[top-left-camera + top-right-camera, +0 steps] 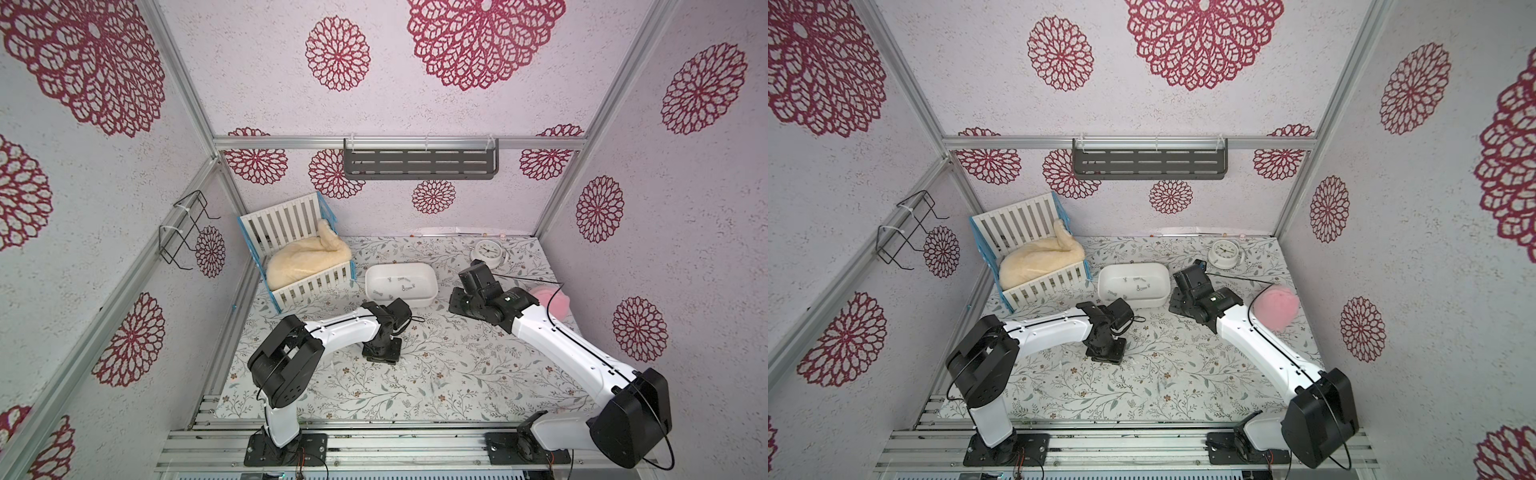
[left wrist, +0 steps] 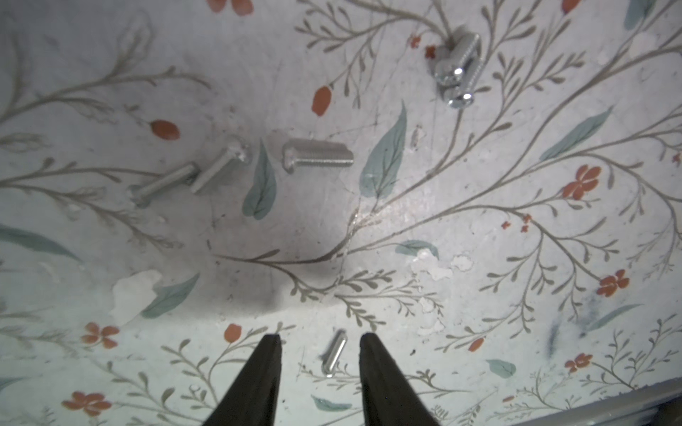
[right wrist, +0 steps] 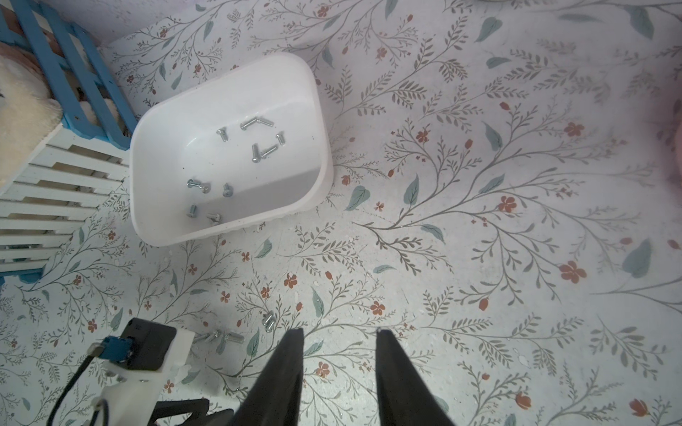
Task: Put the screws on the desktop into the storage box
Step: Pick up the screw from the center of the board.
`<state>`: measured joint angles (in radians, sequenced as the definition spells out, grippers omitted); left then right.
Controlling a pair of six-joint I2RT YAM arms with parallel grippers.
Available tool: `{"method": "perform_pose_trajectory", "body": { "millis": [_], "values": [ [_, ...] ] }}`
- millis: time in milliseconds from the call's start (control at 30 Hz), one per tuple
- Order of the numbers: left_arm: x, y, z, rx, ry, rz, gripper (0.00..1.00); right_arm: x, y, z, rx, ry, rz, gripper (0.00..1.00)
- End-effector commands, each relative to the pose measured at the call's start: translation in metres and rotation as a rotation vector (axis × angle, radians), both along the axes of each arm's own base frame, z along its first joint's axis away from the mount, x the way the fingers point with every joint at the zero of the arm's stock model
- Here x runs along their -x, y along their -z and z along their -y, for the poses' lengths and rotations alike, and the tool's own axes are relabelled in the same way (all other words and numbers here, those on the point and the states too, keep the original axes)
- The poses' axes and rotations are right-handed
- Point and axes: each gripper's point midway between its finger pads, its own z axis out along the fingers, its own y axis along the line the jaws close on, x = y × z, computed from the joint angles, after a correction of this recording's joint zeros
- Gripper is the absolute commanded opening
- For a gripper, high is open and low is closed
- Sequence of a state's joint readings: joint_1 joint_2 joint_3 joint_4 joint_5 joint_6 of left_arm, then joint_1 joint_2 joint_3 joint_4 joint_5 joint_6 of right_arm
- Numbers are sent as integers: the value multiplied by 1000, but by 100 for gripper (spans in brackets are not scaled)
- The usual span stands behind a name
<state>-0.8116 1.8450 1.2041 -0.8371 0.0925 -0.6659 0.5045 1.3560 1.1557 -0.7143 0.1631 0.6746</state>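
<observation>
My left gripper points down at the flowered desktop, open, its fingertips on either side of one small silver screw without touching it. Farther off lie more screws: one, two end to end, and a stacked pair. The white storage box stands behind the left arm and holds several screws. My right gripper hovers open over bare desktop to the right of the box, with nothing between its fingers.
A white slatted crib with blue edges, holding a cream plush, stands left of the box. A white clock sits at the back right. A pink soft thing lies beside the right arm. The left arm's wrist camera is close to my right fingers.
</observation>
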Motion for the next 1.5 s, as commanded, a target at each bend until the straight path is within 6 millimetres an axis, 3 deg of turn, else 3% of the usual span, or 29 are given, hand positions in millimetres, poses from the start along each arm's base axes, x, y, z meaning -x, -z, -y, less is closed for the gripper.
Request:
{"method": "perform_pose_trajectory", "body": {
  "millis": [0,733,1000,1467],
  "values": [
    [1,1,10,10,24,1,39,-4,-4,1,-22,21,25,37],
    [18,19,10,-34,68,-40,34,4,-2,5,-38,27,21,37],
    [33,25,7,-53,80,-66,32,4,1,5,-37,29,15,38],
    [41,30,-11,-143,105,-92,25,3,3,4,-33,27,10,38]
  ]
}}
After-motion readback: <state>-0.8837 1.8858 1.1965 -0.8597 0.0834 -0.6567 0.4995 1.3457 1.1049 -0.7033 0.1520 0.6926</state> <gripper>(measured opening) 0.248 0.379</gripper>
